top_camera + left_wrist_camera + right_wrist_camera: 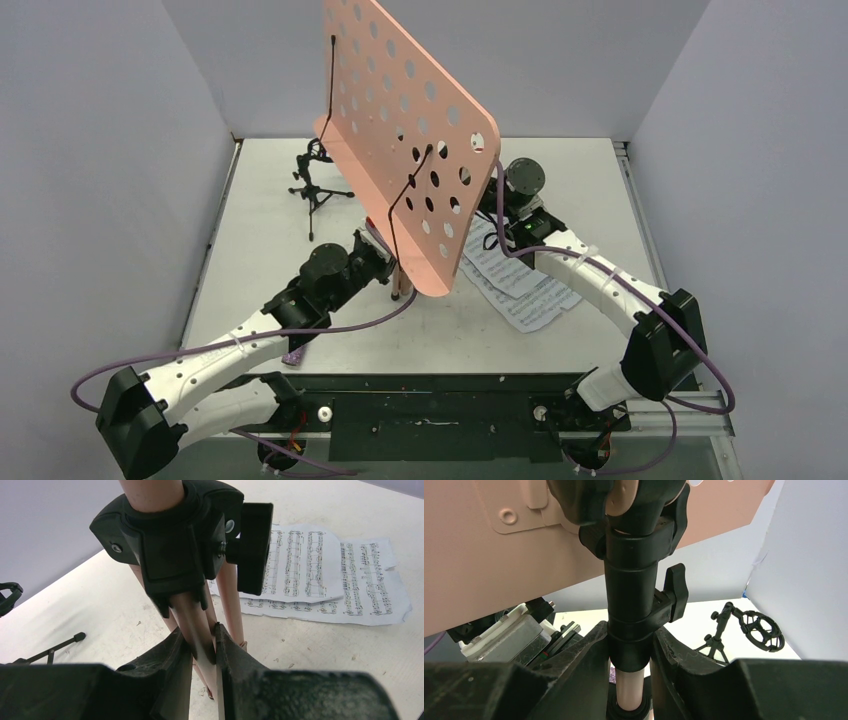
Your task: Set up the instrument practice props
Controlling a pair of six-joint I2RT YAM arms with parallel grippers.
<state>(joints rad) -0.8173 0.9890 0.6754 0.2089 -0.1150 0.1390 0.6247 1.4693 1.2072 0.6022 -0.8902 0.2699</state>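
The stand (pixel 395 130) is up off the table (pixel 560 170), near the middle, and both arms hold it. Its top is a big, flat, pink plate full of round holes. In the top view the plate leans, and its long side runs from the far left down to the near right. Two thin black wires lie across its face.

Under the plate is a smooth pink pole with shiny black plastic parts. The thin pink legs (pixel 230 605) hang close together from a chunky black hub (pixel 170 545) and point down at the table.

The left end effector (pixel 202 647) sits below the hub, and its fingers squeeze one leg between them. The right end effector (pixel 631 650) is higher up, just under the plate. Its fingers press on both sides of a round black collar (pixel 631 595) that has a small knob on its side.

The pages (pixel 520 285) lie flat on the table to the right of the stand, white paper with printed notes, one over the other. The mic stand (pixel 315 185), small and black with a ring on top, stands upright at the far left.
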